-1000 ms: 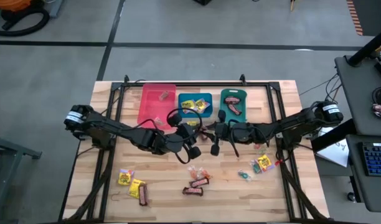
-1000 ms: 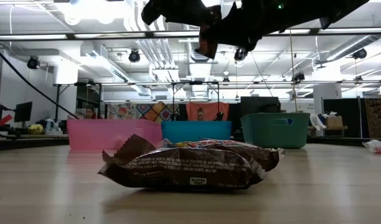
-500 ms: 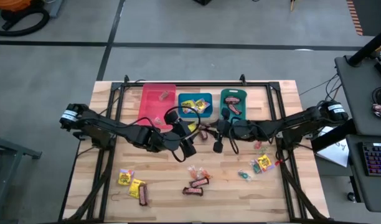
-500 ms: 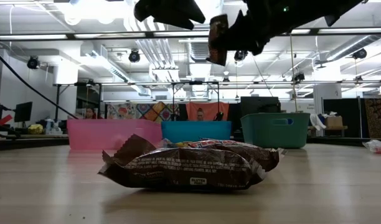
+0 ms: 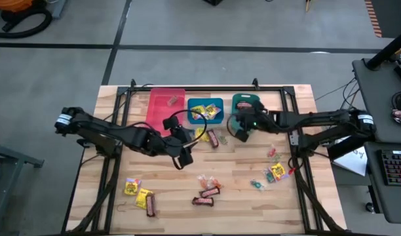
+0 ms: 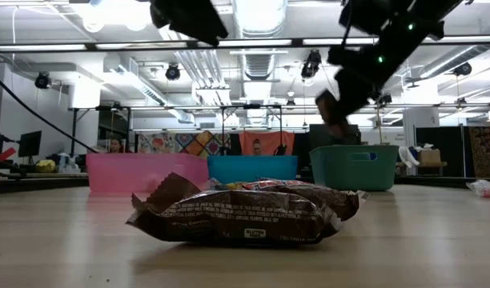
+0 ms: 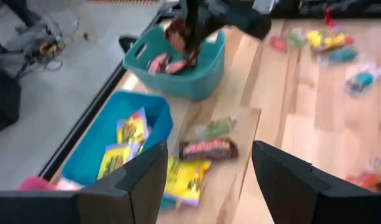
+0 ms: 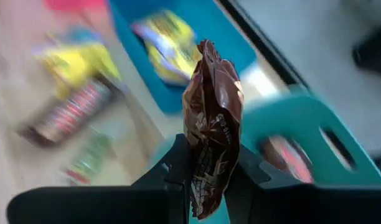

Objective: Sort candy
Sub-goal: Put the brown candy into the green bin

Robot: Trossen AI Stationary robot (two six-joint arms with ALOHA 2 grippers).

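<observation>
A pale wooden tabletop (image 5: 253, 196) sits on a grey floor (image 5: 187, 26). Along its far edge stand three bins in a row: a pink bin (image 5: 162, 113) on the left, a blue bin (image 5: 199, 105) in the middle, a teal bin (image 5: 256, 100) on the right. A keyboard (image 5: 396, 167) lies on a desk far right.

The right gripper (image 5: 240, 133), clamped on a brown candy bar (image 8: 211, 134), has moved from mid-table to the teal bin (image 5: 246, 107) near the table's far edge, while the left gripper (image 5: 183, 157) has opened and retracted leftward.
</observation>
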